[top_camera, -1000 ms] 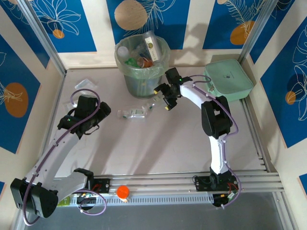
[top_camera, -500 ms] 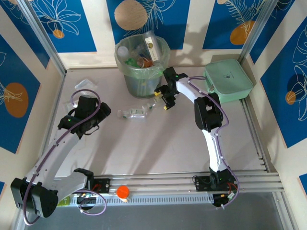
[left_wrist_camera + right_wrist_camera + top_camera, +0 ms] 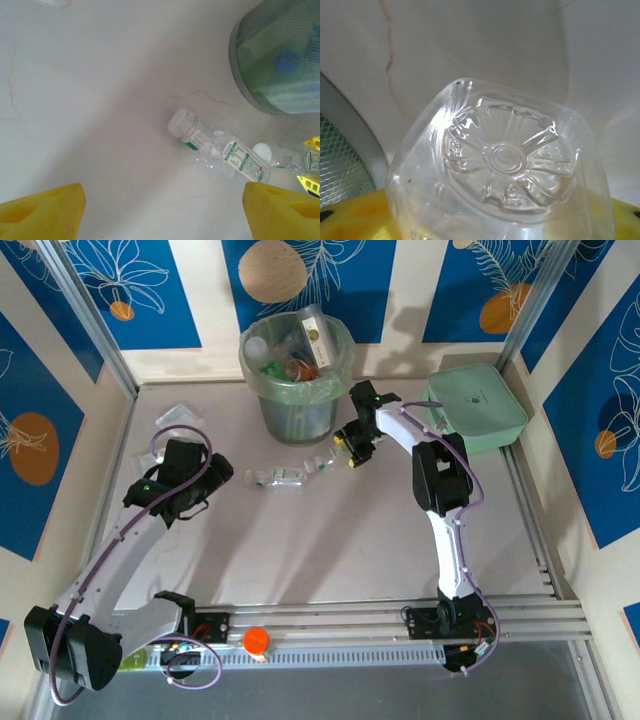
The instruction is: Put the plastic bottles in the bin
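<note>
The pale green bin (image 3: 296, 370) stands at the back of the table with several bottles inside; its wall (image 3: 280, 55) also shows in the left wrist view. A clear plastic bottle (image 3: 278, 478) (image 3: 215, 147) lies on its side in front of the bin. Just to its right lies a second small clear bottle (image 3: 322, 463) (image 3: 282, 156) with a white cap. My right gripper (image 3: 347, 450) is shut on this second bottle; its ribbed base (image 3: 510, 160) sits between the yellow fingers (image 3: 350, 215). My left gripper (image 3: 212, 476) (image 3: 162, 210) hangs open over bare table, left of the bottles.
A flat mint green square box (image 3: 478, 405) sits at the back right, close to the right arm. A flat clear tray (image 3: 178, 415) lies at the back left. An orange round object (image 3: 257, 640) rests on the front rail.
My right gripper has closed its fingers round the small white-capped bottle beside the bin and shifted slightly right. The left arm has barely moved.
</note>
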You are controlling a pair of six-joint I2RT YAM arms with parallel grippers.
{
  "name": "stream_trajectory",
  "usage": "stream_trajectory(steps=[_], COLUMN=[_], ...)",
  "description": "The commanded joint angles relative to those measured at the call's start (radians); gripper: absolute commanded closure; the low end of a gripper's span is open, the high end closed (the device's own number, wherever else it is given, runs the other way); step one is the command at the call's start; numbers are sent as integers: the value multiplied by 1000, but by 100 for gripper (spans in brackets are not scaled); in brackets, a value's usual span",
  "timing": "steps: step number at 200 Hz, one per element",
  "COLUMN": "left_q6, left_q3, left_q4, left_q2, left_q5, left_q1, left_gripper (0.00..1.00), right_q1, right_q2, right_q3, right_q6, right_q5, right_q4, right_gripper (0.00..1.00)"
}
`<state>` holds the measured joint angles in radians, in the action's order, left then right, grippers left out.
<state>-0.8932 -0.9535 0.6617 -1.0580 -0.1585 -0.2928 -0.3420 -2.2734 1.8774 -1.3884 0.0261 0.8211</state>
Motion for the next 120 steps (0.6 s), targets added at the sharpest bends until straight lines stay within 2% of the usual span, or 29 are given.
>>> stream_trajectory(steps=[1,41,73,97,120], left_q6=[58,205,432,547,551], left_q3=[-18,-32,-126,-202,-264], left_q4=[-55,-121,-94,-82,-87], left_q2=[4,51,20,-37,-103], left_q5=[77,136,135,253,362], left_q1=[-5,-55,-217,-286,-322], left_gripper=[18,20,19,15,14], right_q1=[23,47,51,50,42], right_q2=[107,300,504,658,783], right_q3=[-60,-213,-371,-493,-581], right_q6=[-12,41,132,228,322], right_q5=[-22,-28,-58,-35,13], right_q4=[5,-54,-107,-163,-181], right_gripper=[53,53,52,52,52])
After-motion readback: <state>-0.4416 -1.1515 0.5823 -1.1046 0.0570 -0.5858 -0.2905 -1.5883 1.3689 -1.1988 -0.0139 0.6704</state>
